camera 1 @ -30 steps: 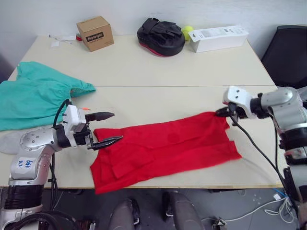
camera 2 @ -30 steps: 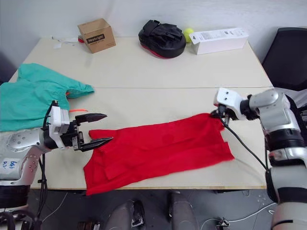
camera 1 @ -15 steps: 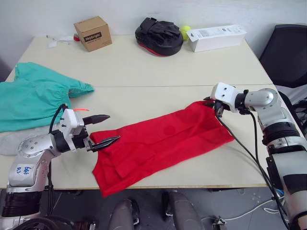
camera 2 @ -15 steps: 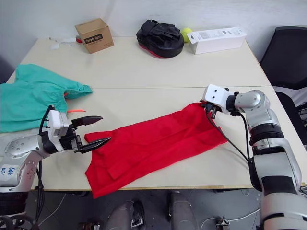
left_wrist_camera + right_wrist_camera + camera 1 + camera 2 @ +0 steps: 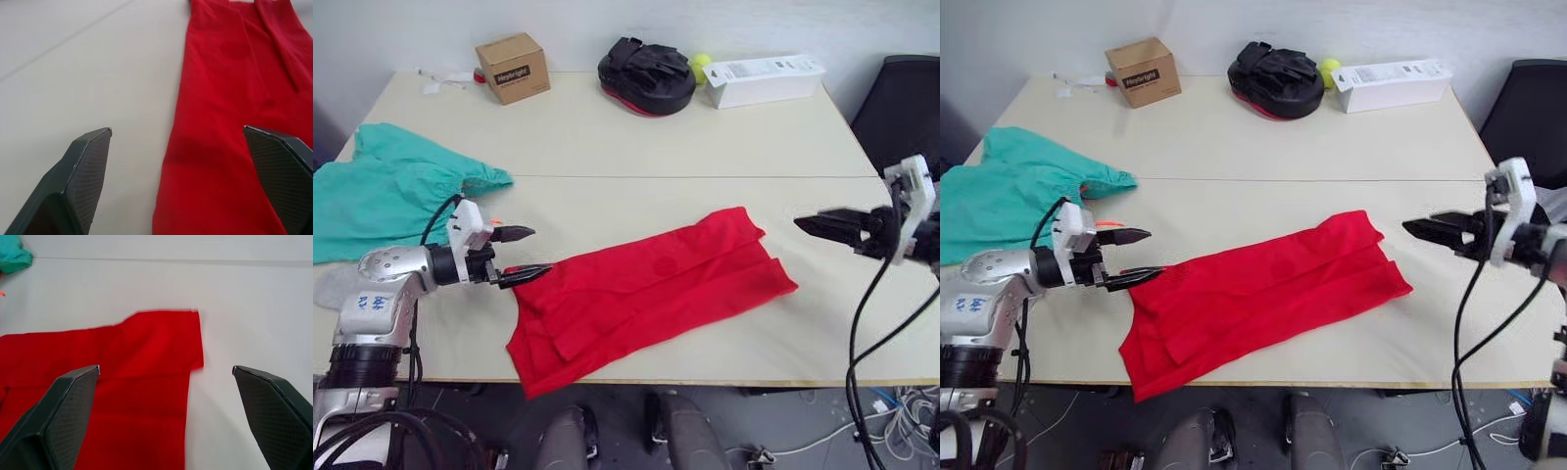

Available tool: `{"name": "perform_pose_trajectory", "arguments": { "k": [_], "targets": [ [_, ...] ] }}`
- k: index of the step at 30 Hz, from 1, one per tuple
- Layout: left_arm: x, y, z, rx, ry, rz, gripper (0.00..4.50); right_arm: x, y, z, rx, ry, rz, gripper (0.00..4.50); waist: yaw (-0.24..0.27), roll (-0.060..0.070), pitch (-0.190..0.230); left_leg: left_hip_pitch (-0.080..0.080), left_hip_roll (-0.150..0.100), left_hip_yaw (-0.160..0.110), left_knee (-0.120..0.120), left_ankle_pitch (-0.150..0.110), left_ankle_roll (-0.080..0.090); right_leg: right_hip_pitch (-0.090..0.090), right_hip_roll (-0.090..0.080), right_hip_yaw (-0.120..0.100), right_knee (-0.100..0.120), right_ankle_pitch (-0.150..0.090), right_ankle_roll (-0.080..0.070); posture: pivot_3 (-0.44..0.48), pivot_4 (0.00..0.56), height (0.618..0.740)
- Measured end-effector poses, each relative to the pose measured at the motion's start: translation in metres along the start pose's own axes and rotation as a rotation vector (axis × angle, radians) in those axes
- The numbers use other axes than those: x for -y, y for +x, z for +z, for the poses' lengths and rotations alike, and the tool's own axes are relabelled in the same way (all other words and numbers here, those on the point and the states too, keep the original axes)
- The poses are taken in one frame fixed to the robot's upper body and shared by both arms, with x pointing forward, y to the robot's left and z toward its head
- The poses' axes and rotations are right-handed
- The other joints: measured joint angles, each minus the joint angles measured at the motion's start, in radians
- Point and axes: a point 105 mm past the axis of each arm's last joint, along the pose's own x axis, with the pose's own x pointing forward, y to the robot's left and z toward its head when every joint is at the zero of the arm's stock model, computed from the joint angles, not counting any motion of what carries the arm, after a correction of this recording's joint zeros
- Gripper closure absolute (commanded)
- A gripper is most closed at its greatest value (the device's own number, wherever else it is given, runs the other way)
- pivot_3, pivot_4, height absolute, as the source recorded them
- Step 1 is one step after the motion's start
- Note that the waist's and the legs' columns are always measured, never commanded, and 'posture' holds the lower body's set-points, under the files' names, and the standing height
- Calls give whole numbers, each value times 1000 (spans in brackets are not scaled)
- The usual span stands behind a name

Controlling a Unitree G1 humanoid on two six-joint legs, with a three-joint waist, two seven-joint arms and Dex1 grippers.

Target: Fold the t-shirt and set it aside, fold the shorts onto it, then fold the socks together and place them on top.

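The red t-shirt (image 5: 646, 294) lies on the table (image 5: 607, 137) as a long folded strip, slanting from the near left up to the right. My left gripper (image 5: 536, 252) is open at the strip's left end, with its lower fingertip at the cloth's edge (image 5: 230, 122). My right gripper (image 5: 808, 225) is open and empty, hanging above the table to the right of the shirt's far corner (image 5: 186, 333). The teal-green shorts (image 5: 391, 201) lie bunched at the table's left, their orange drawstring (image 5: 489, 220) beside my left gripper. A light grey sock (image 5: 328, 291) shows at the left edge behind my left arm.
Along the table's back edge stand a cardboard box (image 5: 512, 67), black padded mitts (image 5: 644, 74), a yellow ball (image 5: 701, 62) and a long white box (image 5: 762, 78). A black chair (image 5: 901, 108) stands at the right.
My right gripper has opened, let go of the shirt's right corner and pulled back to the right. The shirt now lies flat. My left gripper stays open at the left end.
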Motion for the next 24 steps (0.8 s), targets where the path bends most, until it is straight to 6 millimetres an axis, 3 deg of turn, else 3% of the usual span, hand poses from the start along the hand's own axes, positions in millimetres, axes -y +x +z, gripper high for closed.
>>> {"name": "perform_pose_trajectory", "arguments": {
  "k": [4, 8, 15, 24],
  "targets": [
    [-6, 10, -7, -55, -18, -22, 0, 1, -9, -33, -114, 79, -106, 16, 2, 0, 0, 0, 0, 0, -1, 0, 0, 0, 1, 0, -1, 0, 0, 0, 150, 740],
    [-14, 23, -13, -91, -18, -30, 0, -6, 7, -65, -160, 151, -97, 16, 0, -1, -1, -1, -1, 1, -1, 0, 0, -1, 0, 0, 0, 0, 1, 0, 150, 740],
    [-14, 38, -13, -109, -21, -85, 0, 3, 20, -70, -175, 156, -214, 16, -2, -6, -3, -1, -1, 1, -1, 1, 1, -1, 1, 0, -1, 0, 1, 0, 150, 740],
    [-6, 34, -13, -129, -86, -141, 0, 1, 24, -70, -185, 174, -210, 16, -3, -10, -6, 0, -1, 0, -1, 1, 1, 0, 1, 0, -1, 1, 1, 0, 150, 740]
  ]
}}
